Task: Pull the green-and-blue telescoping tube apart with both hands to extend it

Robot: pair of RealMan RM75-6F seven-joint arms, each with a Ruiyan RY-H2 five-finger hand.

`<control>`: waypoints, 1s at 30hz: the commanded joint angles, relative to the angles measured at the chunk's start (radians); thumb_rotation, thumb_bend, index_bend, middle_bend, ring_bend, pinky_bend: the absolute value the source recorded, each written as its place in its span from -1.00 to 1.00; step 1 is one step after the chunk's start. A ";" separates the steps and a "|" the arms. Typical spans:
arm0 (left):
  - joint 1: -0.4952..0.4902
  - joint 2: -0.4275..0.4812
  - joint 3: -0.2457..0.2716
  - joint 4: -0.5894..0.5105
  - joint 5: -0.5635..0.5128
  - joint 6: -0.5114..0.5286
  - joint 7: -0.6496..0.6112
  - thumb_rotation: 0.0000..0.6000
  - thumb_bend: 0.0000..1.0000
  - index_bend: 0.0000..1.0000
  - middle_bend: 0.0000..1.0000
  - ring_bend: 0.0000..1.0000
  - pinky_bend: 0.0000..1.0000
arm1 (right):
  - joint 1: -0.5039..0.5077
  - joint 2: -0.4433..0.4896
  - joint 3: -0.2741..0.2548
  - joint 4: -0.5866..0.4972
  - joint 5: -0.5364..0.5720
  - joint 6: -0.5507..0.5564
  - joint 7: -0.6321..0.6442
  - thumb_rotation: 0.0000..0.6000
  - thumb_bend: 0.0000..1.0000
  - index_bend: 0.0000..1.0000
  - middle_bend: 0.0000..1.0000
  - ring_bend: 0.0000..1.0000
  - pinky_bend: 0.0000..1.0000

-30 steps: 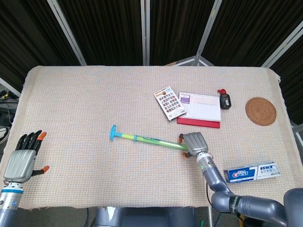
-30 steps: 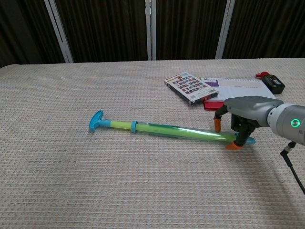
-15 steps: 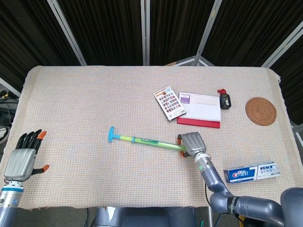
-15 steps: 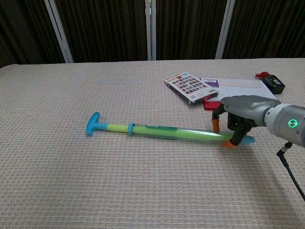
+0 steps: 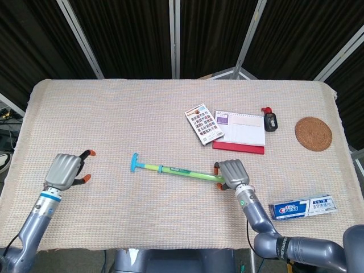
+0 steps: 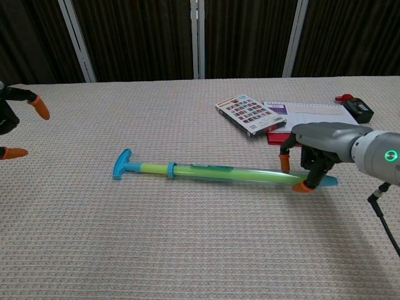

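**Right hand on the tube's end, left hand apart and holding nothing**

From the head view, we see the telescoping tube (image 5: 177, 169) lying flat on the table cloth (image 5: 142, 114), its long axis running left to right with a slight slope toward the robot on the right. Its blue T-handle (image 5: 135, 161) points toward the left hand (image 5: 66, 170), which sits well apart, fingers spread, grasping nothing. The right hand (image 5: 231, 173) clasps the tube's other end. Beyond that hand lie a red-edged notebook (image 5: 242, 131) and a card (image 5: 203, 123); a toothpaste box (image 5: 302, 207) lies to its right.

From the chest view, we see the right hand (image 6: 315, 150) wrapped over the tube (image 6: 219, 173), the blue tip (image 6: 327, 182) poking out past its fingers.
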 commanded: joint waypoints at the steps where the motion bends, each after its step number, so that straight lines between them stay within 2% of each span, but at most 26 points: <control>1: -0.083 -0.077 -0.020 0.064 0.008 -0.095 -0.074 1.00 -0.47 -0.27 0.77 0.67 1.00 | 0.008 0.004 0.004 -0.013 0.022 0.001 -0.009 1.00 -0.25 0.31 1.00 1.00 1.00; 5: -0.139 -0.142 -0.023 0.122 0.014 -0.148 -0.125 1.00 -0.41 -0.24 0.77 0.67 1.00 | 0.018 0.006 0.009 -0.023 0.053 -0.002 -0.014 1.00 -0.24 0.32 1.00 1.00 1.00; 16: -0.232 -0.294 -0.027 0.279 -0.019 -0.225 -0.121 1.00 -0.41 -0.24 0.77 0.67 1.00 | 0.033 0.012 0.009 -0.043 0.082 -0.004 -0.001 1.00 -0.24 0.31 1.00 1.00 1.00; 24: -0.249 -0.334 -0.020 0.293 -0.046 -0.241 -0.138 1.00 -0.40 -0.22 0.77 0.67 1.00 | 0.041 0.003 0.001 -0.032 0.082 0.000 0.006 1.00 -0.24 0.32 1.00 1.00 1.00; 30: -0.258 -0.338 -0.013 0.285 -0.068 -0.252 -0.113 1.00 -0.29 -0.20 0.77 0.67 1.00 | 0.044 0.002 -0.001 -0.035 0.079 0.005 0.015 1.00 -0.20 0.33 1.00 1.00 1.00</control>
